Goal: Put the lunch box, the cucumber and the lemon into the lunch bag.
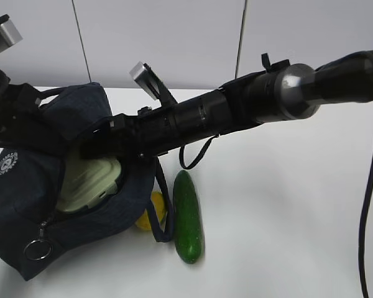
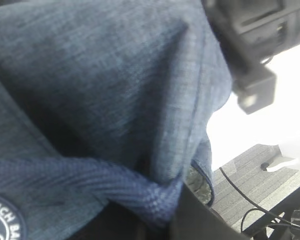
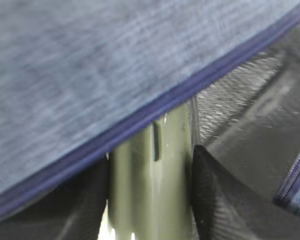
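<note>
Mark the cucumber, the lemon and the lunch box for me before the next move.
cucumber [image 1: 188, 217]: exterior view, middle of its green body on the table.
lemon [image 1: 153, 214]: exterior view, yellow part showing beside the bag's strap.
lunch box [image 1: 90, 180]: exterior view, green lid inside the bag's opening.

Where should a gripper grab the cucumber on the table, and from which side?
Probably around the middle of the cucumber, coming straight down from above with the fingers spanning its narrow width. It lies flat and bare on the table; its right side is open, while a handle strap of the lunch bag and the lemon crowd its left.
</note>
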### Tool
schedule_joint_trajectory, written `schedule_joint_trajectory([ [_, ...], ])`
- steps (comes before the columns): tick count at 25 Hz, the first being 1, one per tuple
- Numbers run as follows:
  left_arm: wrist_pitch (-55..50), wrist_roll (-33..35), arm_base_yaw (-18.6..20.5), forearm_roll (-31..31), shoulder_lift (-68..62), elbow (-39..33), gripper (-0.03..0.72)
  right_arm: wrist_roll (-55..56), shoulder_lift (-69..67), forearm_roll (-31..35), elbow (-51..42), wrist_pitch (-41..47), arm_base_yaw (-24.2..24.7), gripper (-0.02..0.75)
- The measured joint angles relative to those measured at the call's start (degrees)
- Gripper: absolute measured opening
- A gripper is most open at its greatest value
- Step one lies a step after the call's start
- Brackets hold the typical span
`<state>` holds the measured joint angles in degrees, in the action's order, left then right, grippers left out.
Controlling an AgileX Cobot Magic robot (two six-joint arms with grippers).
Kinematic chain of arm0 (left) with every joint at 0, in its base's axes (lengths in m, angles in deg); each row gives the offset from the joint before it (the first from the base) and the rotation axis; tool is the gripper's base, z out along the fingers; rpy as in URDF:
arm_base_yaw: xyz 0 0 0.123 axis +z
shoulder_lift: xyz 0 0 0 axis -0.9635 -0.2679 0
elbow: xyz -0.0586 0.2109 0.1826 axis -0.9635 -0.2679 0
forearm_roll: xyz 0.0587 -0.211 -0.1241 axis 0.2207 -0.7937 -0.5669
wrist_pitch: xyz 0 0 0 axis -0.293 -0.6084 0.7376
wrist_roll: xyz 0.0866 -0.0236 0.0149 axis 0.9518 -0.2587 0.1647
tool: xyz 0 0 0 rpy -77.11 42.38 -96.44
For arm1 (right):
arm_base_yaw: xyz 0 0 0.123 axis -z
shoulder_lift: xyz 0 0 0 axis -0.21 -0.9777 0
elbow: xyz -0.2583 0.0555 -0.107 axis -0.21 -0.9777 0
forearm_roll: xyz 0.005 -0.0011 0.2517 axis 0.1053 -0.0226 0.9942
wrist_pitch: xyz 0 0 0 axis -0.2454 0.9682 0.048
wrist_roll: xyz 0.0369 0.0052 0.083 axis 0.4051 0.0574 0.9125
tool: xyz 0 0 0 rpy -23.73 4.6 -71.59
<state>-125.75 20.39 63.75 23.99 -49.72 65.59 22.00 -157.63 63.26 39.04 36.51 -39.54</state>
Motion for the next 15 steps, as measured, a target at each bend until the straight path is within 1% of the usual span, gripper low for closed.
schedule_joint_trajectory([
  [3,0.00,0.52,0.00,-0.42,0.00,0.00,-0.008,0.00,-0.96,0.43,0.83,-2.51,-1.25,0.377],
  [10,0.00,0.73,0.00,-0.98,0.00,0.00,-0.008,-0.11,-3.76,4.72,1.60,-4.83,-3.13,0.377],
  [15,0.00,0.73,0.00,-1.27,-1.03,0.00,-0.008,-0.20,-4.37,5.06,1.60,-5.58,-3.59,0.377],
])
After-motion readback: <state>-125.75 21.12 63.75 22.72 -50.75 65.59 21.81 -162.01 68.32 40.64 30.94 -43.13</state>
